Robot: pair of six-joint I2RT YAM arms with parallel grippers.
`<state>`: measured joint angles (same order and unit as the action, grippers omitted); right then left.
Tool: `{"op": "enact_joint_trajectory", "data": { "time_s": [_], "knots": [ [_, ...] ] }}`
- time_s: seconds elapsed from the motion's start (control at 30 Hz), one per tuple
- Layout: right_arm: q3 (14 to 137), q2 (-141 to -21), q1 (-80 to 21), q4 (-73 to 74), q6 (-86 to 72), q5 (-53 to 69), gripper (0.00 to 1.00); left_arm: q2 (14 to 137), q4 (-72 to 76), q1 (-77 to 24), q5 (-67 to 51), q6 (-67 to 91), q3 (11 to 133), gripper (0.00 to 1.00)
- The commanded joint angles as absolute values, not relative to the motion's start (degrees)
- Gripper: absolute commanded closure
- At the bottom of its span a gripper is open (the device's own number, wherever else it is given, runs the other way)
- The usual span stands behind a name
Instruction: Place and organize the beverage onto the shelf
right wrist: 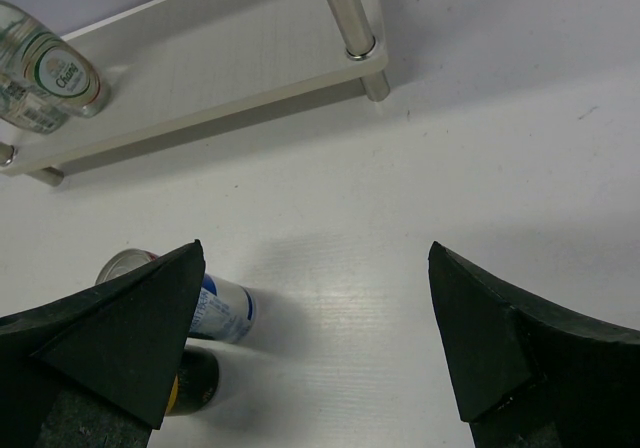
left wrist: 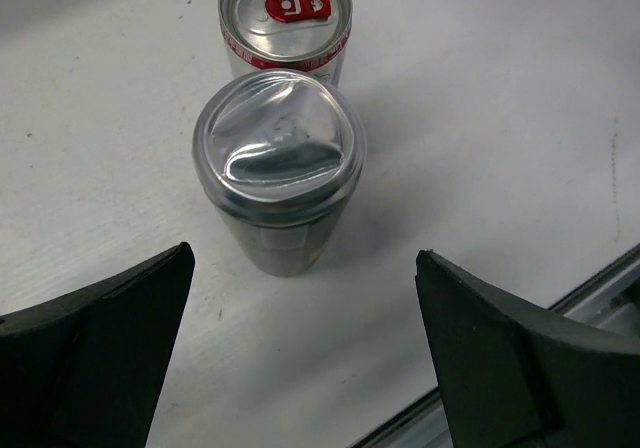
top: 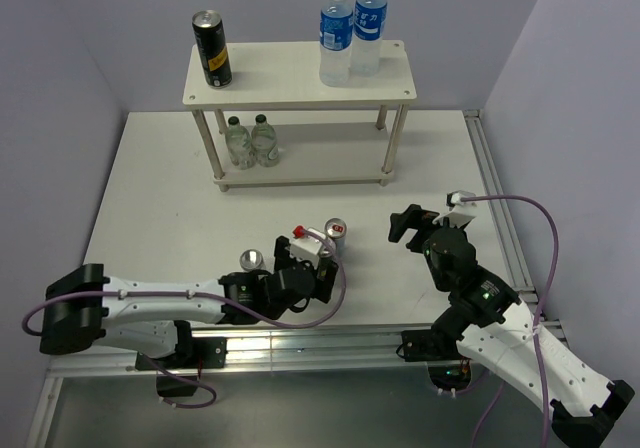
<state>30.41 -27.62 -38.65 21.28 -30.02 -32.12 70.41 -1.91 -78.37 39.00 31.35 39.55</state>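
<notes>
On the shelf (top: 290, 73) top board stand a tall black can (top: 212, 50) and two blue-capped water bottles (top: 337, 33). On the table, my left gripper (top: 305, 260) (left wrist: 305, 268) hangs open just short of a dark can with a silver top (left wrist: 280, 153), not touching it. A short silver can with a red tab (left wrist: 286, 18) (top: 336, 232) stands right behind it. Another silver can top (top: 252, 260) shows beside my left wrist. My right gripper (top: 422, 220) (right wrist: 316, 250) is open over bare table. Left of it are a blue-printed silver can (right wrist: 225, 308) and a black can's base (right wrist: 195, 380).
Two small clear bottles (top: 250, 140) stand on the shelf's lower board (right wrist: 220, 68), at its left end. A metal rail (top: 330, 340) runs along the table's near edge, close to the left gripper. Purple walls enclose the back and sides.
</notes>
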Motion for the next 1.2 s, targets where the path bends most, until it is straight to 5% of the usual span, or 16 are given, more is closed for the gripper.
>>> {"op": "enact_joint_trajectory", "data": {
  "time_s": [0.0,0.5,0.6,0.63,0.67,0.7,0.73,0.8,1.17],
  "knots": [
    [30.59,-27.51,-38.76,20.48,-30.24,-33.40,0.00,74.26,6.23,-77.09,40.08,31.38,39.99,0.01],
    [30.59,-27.33,-38.76,20.30,-30.23,-32.96,0.00,88.41,20.82,-70.75,42.36,27.86,41.92,0.01],
    [30.50,-27.25,-38.76,20.22,-30.15,-32.96,0.00,89.12,20.22,-70.58,42.28,27.95,42.89,0.19],
    [30.59,-27.33,-38.76,20.30,-30.15,-32.96,0.00,89.03,19.08,-70.58,42.36,28.30,43.76,0.45],
    [30.59,-27.33,-38.76,20.30,-30.23,-32.96,0.00,88.69,17.94,-70.58,42.54,28.65,44.29,0.59],
    [30.67,-27.33,-38.85,20.39,-30.23,-32.96,0.00,87.55,16.80,-70.58,42.97,28.83,44.73,0.67],
    [30.67,-27.33,-38.85,20.30,-30.23,-33.05,0.00,86.67,13.74,-70.58,43.33,29.18,45.61,0.85],
    [30.67,-27.33,-38.76,20.30,-30.23,-33.13,0.00,83.17,9.69,-70.75,44.29,29.97,46.75,1.00],
    [30.41,-26.63,-38.85,20.21,-30.41,-32.96,0.00,70.40,-18.54,-66.63,44.85,18.74,73.81,1.00]
  ]
}}
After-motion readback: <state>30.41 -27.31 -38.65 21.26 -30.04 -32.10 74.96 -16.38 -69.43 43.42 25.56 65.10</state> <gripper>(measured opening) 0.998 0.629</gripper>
